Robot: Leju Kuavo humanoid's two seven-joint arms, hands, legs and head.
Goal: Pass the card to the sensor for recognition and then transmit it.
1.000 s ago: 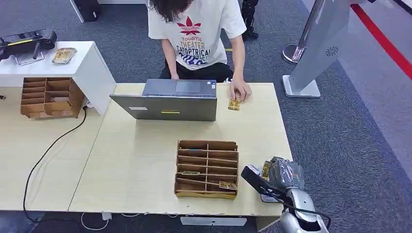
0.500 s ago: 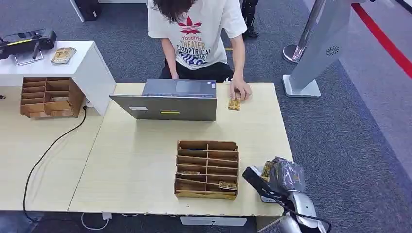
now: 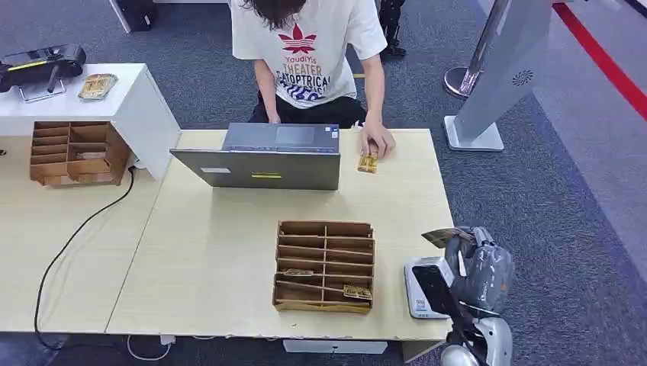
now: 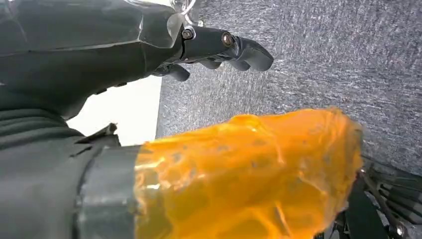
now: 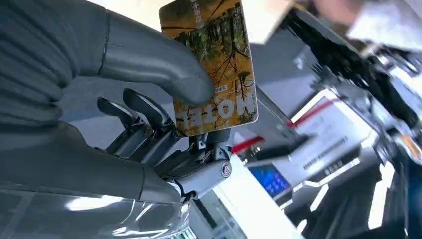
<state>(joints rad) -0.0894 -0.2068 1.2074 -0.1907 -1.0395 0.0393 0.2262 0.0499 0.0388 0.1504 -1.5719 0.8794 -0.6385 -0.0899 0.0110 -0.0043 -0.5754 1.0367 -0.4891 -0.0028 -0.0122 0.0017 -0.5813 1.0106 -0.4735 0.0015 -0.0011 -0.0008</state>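
My right hand (image 3: 479, 265) hovers off the table's right front corner, wrapped in clear plastic. It pinches a yellow forest-print card (image 3: 442, 236) (image 5: 214, 64) between thumb and fingers; the card sticks out leftward above the table edge. The sensor (image 3: 424, 287), a white flat device, lies on the table just left of the hand and below the card. My left hand (image 4: 219, 47) hangs over grey carpet, its thumb wrapped in orange tape, holding nothing.
A wooden slotted organizer (image 3: 324, 265) with a few cards stands left of the sensor. A grey laptop (image 3: 258, 166) sits at the far side; a person behind it rests a hand on another card (image 3: 368, 163). A second organizer (image 3: 72, 152) stands far left.
My right hand has lifted and turned, carrying the card with it; the sensor's face is now partly uncovered. The person's hand stays on the far card.
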